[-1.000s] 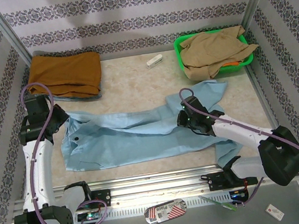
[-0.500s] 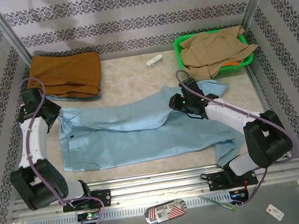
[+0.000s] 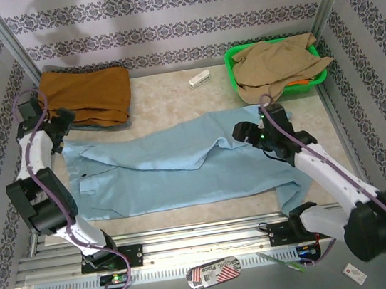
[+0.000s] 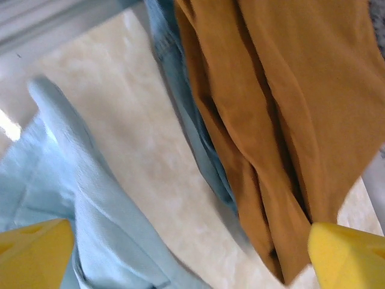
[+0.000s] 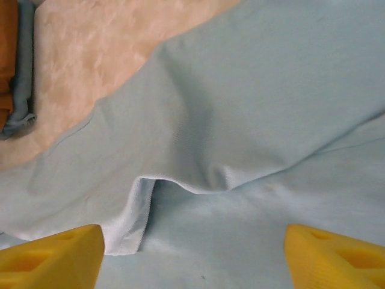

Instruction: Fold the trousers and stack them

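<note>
Left pincer (image 3: 61, 123) at 10 o'clock, fingers spread wide and empty, above the waist end of the trousers (image 3: 182, 167), just beside an orange garment (image 3: 85, 95). Right pincer (image 3: 243, 134) at 3 o'clock, likewise released, well above a fold in the pale blue cloth. Trousers laid out across the worktop (image 3: 172, 97) from 9 to 3 o'clock, one leg end bunched at 4 o'clock. At 1 o'clock, a green basket (image 3: 227, 57) with a tan garment (image 3: 275, 61).

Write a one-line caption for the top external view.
Left gripper at the waistband end and right gripper over the legs of the pale blue trousers spread across the table, jaws open.
</note>
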Tool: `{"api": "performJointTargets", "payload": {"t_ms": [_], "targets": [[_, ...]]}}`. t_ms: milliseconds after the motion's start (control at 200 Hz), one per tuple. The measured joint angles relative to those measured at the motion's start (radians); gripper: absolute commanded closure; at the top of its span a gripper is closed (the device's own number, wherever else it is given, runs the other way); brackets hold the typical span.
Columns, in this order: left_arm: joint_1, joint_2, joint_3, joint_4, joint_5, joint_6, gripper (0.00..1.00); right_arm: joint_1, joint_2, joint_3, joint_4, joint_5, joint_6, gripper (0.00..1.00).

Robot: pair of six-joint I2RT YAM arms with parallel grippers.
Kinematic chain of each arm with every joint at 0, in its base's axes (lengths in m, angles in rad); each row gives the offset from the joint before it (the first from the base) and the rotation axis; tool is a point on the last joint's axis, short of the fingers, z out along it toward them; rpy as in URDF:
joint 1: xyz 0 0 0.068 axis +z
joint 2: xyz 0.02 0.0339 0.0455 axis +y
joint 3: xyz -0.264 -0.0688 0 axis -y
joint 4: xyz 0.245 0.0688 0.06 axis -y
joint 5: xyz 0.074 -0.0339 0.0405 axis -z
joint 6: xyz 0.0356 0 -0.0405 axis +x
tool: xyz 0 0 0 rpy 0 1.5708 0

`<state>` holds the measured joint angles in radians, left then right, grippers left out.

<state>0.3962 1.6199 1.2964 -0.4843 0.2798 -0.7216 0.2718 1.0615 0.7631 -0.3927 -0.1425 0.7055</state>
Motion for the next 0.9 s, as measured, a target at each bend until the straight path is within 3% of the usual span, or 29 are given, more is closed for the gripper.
{"api": "performJointTargets", "payload": {"t_ms": [260, 500, 724, 899], "targets": [[-0.34, -0.559, -0.456, -0.024, -0.044, -0.057, 0.05, -0.174, -0.152, -0.032, -0.274, 0.032, 0.002, 0.16], [-0.461, -0.887, -0.743, -0.235, -0.151, -0.146, 0.15, -0.238, -0.188, -0.071, -0.468, 0.029, 0.002, 0.18], [-0.6, -0.962, -0.822, -0.326, -0.206, -0.322, 0.19, -0.259, -0.19, -0.071, -0.544, 0.033, 0.002, 0.17], [-0.666, -0.83, -0.839, -0.341, -0.233, -0.452, 0.2, -0.289, -0.189, -0.071, -0.578, 0.029, 0.018, 0.15]]}}
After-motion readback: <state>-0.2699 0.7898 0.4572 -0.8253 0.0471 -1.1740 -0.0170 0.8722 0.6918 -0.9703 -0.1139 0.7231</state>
